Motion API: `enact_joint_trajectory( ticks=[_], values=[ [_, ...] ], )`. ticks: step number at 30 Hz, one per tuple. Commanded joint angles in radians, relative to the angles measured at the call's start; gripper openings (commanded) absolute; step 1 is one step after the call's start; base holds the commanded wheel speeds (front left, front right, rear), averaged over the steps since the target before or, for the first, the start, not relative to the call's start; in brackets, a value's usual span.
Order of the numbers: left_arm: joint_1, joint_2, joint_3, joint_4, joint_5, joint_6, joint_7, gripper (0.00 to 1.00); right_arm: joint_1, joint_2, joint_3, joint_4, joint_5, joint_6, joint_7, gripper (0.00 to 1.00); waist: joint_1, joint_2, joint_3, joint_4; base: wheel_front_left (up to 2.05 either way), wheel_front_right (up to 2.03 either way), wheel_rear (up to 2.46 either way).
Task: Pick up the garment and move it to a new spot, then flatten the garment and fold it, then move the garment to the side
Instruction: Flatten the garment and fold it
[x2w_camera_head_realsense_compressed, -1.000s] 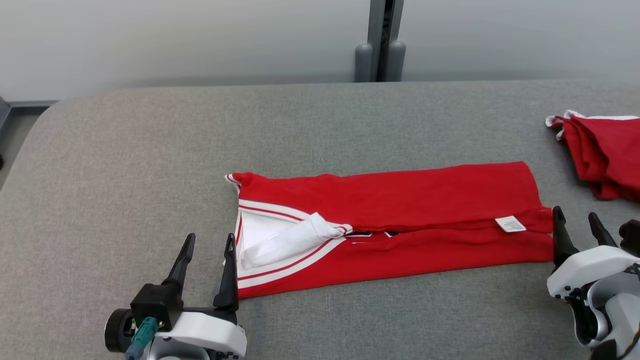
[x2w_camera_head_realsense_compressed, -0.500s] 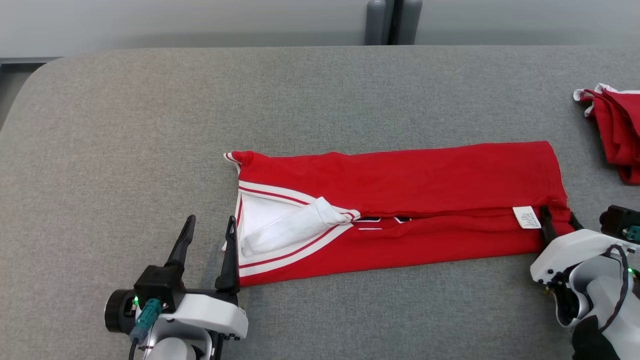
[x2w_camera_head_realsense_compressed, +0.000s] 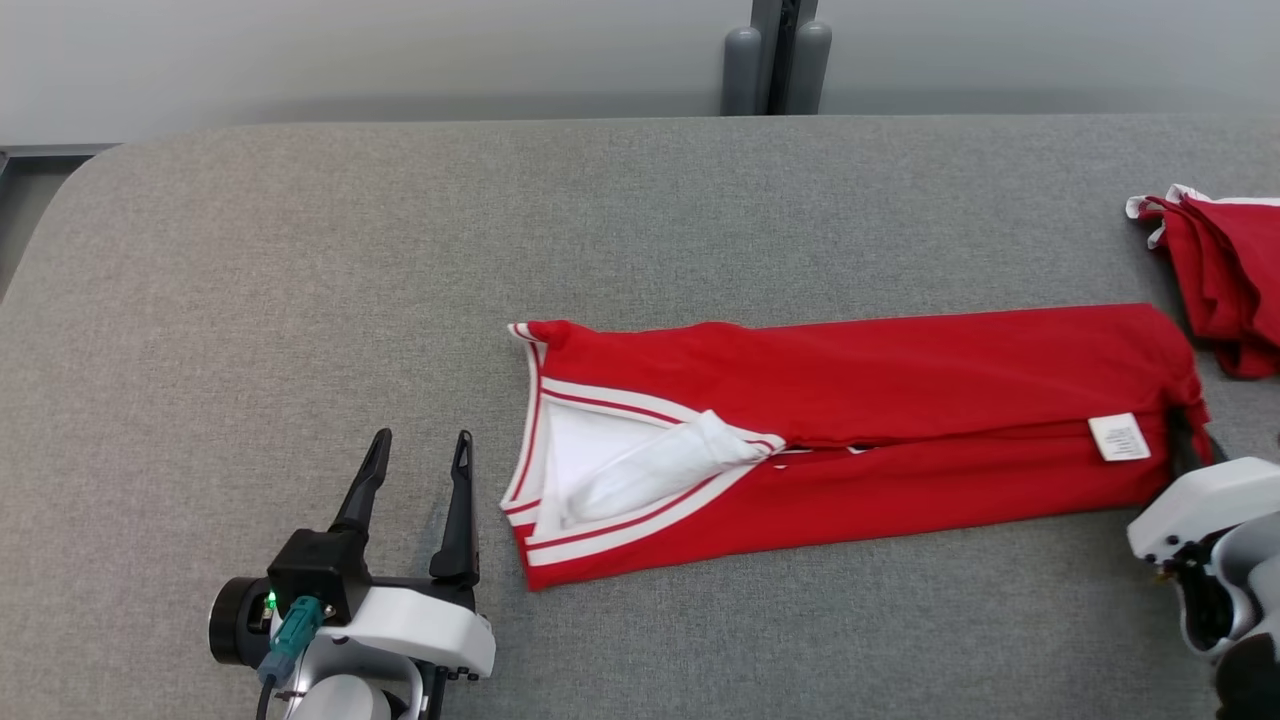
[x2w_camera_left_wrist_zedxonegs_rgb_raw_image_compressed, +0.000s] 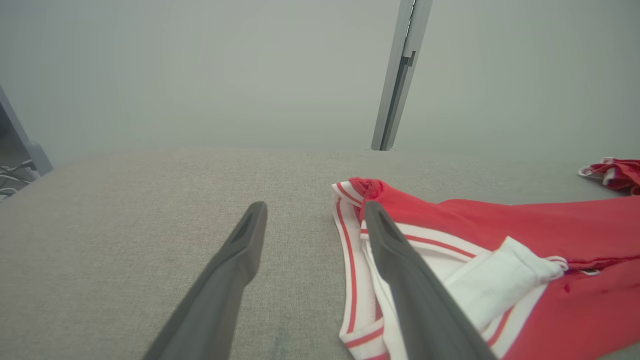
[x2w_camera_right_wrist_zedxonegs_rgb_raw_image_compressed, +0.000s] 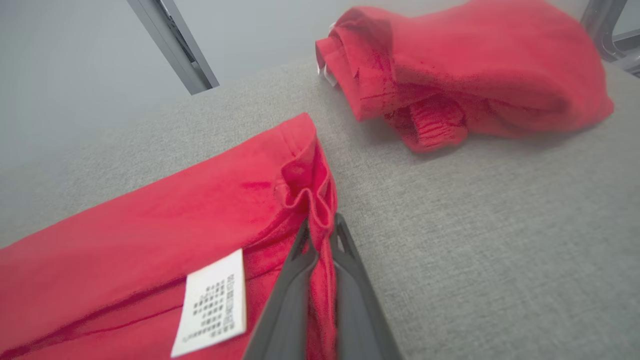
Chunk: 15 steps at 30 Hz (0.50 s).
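The red garment (x2w_camera_head_realsense_compressed: 850, 400) with white-and-red trim lies folded into a long strip across the grey table (x2w_camera_head_realsense_compressed: 300, 300). Its neckline end with a white inner fold points left. My right gripper (x2w_camera_right_wrist_zedxonegs_rgb_raw_image_compressed: 322, 225) is shut on the bunched right-hand hem, just beside the white care label (x2w_camera_right_wrist_zedxonegs_rgb_raw_image_compressed: 212, 302); in the head view its fingers (x2w_camera_head_realsense_compressed: 1190, 450) are mostly hidden behind that hem. My left gripper (x2w_camera_head_realsense_compressed: 422, 440) hangs open above the table just left of the neckline, touching nothing; the left wrist view has the trim (x2w_camera_left_wrist_zedxonegs_rgb_raw_image_compressed: 350, 260) beside its right finger (x2w_camera_left_wrist_zedxonegs_rgb_raw_image_compressed: 400, 260).
A second red garment (x2w_camera_head_realsense_compressed: 1225, 290) lies bunched at the table's right edge, close behind the held hem (x2w_camera_right_wrist_zedxonegs_rgb_raw_image_compressed: 465, 65). A grey post (x2w_camera_head_realsense_compressed: 775, 60) stands beyond the far edge. Bare table stretches left and far of the strip.
My right gripper went from open beside the hem to shut on it, and has dragged the garment rightward, away from my still left gripper. The head camera also shifted a little.
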Motion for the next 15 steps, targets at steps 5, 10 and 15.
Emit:
enact_joint_trajectory(
  ticks=[5, 10, 15],
  values=[
    [0.011, 0.004, 0.005, -0.004, -0.001, -0.001, -0.004, 1.0, 0.003, -0.071, -0.009, -0.027, 0.024, -0.003, -0.01, 0.0, 0.0, 0.0, -0.002, -0.003, 0.0, 0.0, 0.0],
    [0.014, 0.004, 0.003, 0.002, -0.007, -0.002, -0.004, 1.0, 0.011, -0.076, 0.012, -0.063, 0.036, -0.003, -0.01, 0.0, 0.0, 0.0, -0.006, -0.005, 0.0, 0.0, 0.0],
    [0.012, 0.004, -0.01, 0.011, -0.022, 0.002, -0.004, 1.0, 0.038, -0.067, 0.064, -0.172, 0.087, -0.002, -0.01, 0.0, 0.0, 0.0, -0.021, 0.002, 0.0, 0.0, 0.0]
  ],
)
